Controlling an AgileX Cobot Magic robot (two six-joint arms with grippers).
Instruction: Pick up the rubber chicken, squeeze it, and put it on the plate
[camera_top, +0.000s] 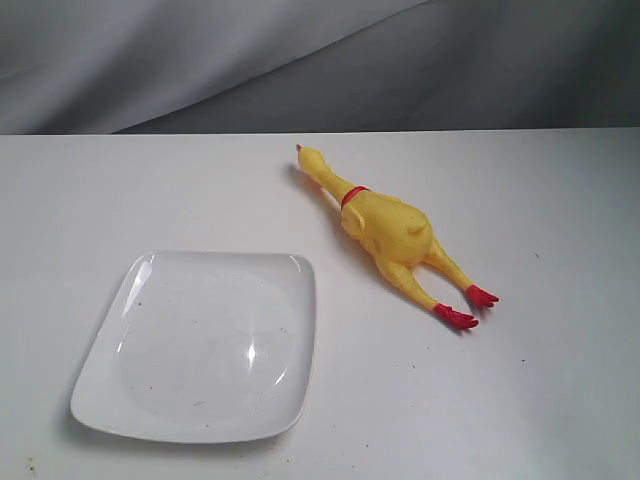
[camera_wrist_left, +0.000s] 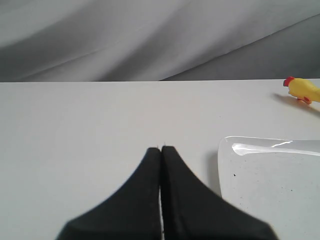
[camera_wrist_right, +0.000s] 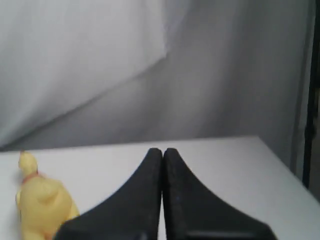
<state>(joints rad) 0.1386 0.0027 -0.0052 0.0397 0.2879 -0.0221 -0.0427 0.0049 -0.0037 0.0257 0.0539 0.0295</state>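
Note:
The rubber chicken (camera_top: 392, 230) lies flat on the white table, head toward the back, red feet toward the front right. The white square plate (camera_top: 120, 385) sits empty to its front left. Neither gripper shows in the exterior view. My left gripper (camera_wrist_left: 161, 148) is shut with nothing in it; the plate's rim (camera_wrist_left: 235, 142) is just beside it and the chicken's head (camera_wrist_left: 300, 89) shows farther off. My right gripper (camera_wrist_right: 162, 150) is shut and empty too, with the chicken's body (camera_wrist_right: 42, 202) off to one side of it, blurred.
The white table (camera_top: 520, 400) ends at a grey cloth backdrop (camera_top: 300, 60). In the right wrist view the table's side edge (camera_wrist_right: 280, 160) lies near, with a dark upright strip (camera_wrist_right: 312, 100) beyond it.

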